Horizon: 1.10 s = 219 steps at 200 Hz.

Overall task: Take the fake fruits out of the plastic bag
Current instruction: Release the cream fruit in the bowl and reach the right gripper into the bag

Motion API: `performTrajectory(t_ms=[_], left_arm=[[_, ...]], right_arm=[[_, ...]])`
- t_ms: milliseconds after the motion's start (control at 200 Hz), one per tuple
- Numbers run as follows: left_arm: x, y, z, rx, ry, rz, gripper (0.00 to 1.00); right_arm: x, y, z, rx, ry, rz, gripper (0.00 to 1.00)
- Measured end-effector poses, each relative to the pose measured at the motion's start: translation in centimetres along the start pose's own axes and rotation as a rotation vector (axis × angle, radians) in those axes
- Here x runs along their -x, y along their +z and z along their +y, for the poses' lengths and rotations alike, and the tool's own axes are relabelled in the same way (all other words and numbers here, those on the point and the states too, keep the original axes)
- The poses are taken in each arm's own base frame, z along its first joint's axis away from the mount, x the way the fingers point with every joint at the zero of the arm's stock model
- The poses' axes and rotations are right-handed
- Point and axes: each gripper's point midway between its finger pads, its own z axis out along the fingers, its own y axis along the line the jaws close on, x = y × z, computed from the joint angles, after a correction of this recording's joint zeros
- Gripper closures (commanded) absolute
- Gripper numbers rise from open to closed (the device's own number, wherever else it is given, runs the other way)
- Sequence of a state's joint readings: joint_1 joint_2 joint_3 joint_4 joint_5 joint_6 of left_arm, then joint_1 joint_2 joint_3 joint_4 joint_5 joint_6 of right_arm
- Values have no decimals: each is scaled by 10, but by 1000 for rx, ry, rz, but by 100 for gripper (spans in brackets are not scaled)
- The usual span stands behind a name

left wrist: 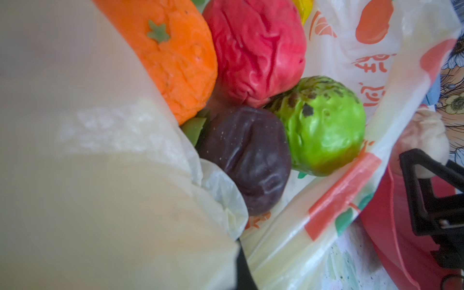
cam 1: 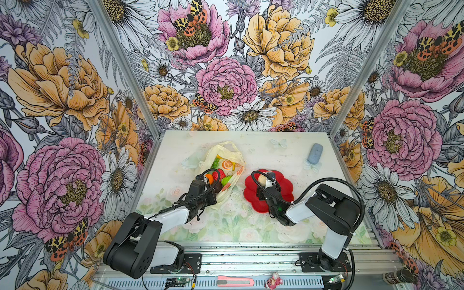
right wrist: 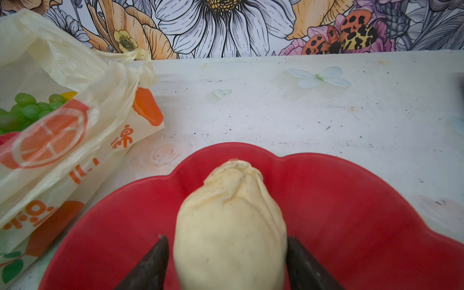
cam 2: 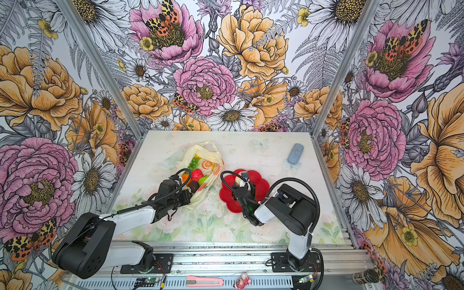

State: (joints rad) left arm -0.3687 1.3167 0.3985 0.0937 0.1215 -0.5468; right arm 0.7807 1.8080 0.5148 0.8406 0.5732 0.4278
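Note:
The plastic bag (cam 1: 223, 153) lies left of centre with its mouth open. Inside it I see an orange (left wrist: 170, 57), a red fruit (left wrist: 258, 50), a green round fruit (left wrist: 324, 125), a dark purple fruit (left wrist: 248, 160) and green grapes (right wrist: 27, 108). My left gripper (cam 1: 202, 179) is shut on the bag's near edge, and film bunches over its fingers (left wrist: 242, 266). A cream fruit (right wrist: 231, 226) rests on the red flower-shaped plate (right wrist: 351, 213). My right gripper (right wrist: 227, 241) is open around it, with a narrow gap showing at one finger.
A blue-grey oblong object (cam 1: 315, 151) lies at the back right of the table. On the front rail sit a pink utility knife (cam 1: 234, 281) and a small pink toy (cam 1: 273, 280). Flowered walls close in three sides.

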Motion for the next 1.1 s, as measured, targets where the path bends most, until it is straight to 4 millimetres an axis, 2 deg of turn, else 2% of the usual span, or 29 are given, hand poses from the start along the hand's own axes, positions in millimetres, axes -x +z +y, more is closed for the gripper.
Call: performTrajectory(t_ms=[140,415,550,656,911,1001,1096], left_arm=[[0,0,0,0,0,0,100],[0,0,0,0,0,0,100],[0,0,0,0,0,0,100],[0,0,0,0,0,0,100],[0,0,0,0,0,0,100],[0,0,0,0,0,0,100],[0,0,0,0,0,0,100]], right_arm=[[0,0,0,0,0,0,19],[12,-4,0,1,8,-22,1],[21,-8,1,5,19,-35,0],[39,-16,1,13,35,-59,1],[109,-44,11,83,68,-165,1],[121,-49,19,121,62,-181,0],[123,-51,25,154,36,-175,0]])
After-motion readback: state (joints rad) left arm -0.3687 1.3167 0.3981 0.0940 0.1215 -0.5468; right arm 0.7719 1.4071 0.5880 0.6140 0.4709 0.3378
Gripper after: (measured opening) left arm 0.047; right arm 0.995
